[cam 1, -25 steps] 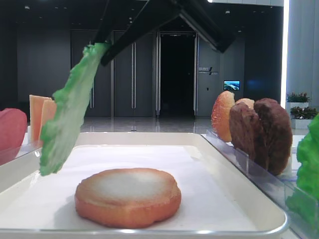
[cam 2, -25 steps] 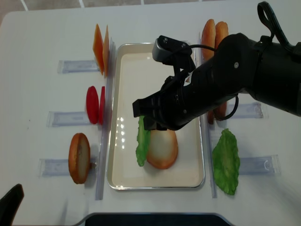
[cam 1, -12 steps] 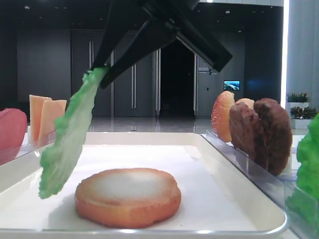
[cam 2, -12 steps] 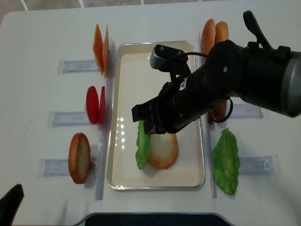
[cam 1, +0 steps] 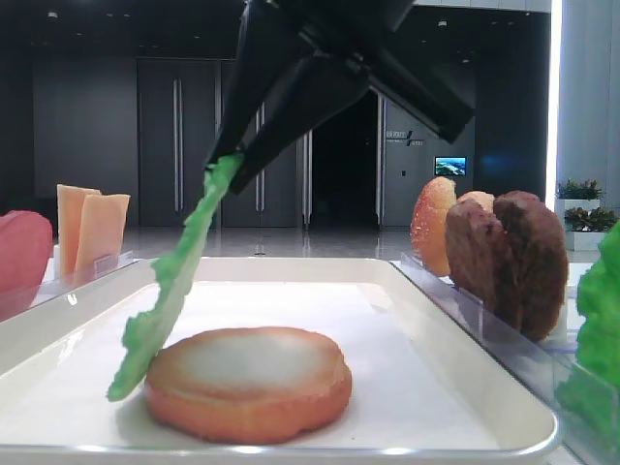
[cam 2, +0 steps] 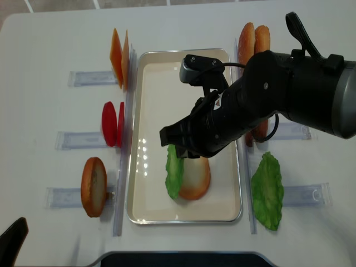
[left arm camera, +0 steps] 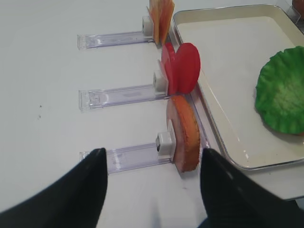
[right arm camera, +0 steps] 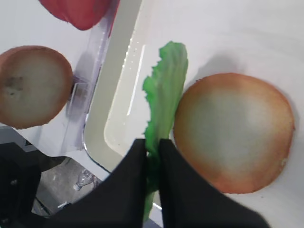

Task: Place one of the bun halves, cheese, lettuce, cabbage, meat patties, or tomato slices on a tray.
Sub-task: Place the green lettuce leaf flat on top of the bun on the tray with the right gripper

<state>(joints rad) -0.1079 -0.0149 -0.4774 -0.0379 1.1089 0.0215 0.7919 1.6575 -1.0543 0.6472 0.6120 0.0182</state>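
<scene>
Lettuce (cam 1: 170, 286): hangs lengthwise, steeply tilted, lower tip at bun half (cam 1: 248, 382) on tray (cam 1: 475, 387). Right gripper (right arm camera: 152, 151): pinched closed on its top edge.

The white surface (cam 2: 44, 50) carried the tray (cam 2: 139, 83) at its middle — clear plastic holders (cam 2: 89, 78) lay on both sides, 3 on the left, with food slices standing at their inner ends.

right gripper (cam 2: 177, 146) pinching lettuce (cam 2: 174, 171), leaf overlapping bun half (cam 2: 194, 177), tray (cam 2: 146, 111)
</scene>
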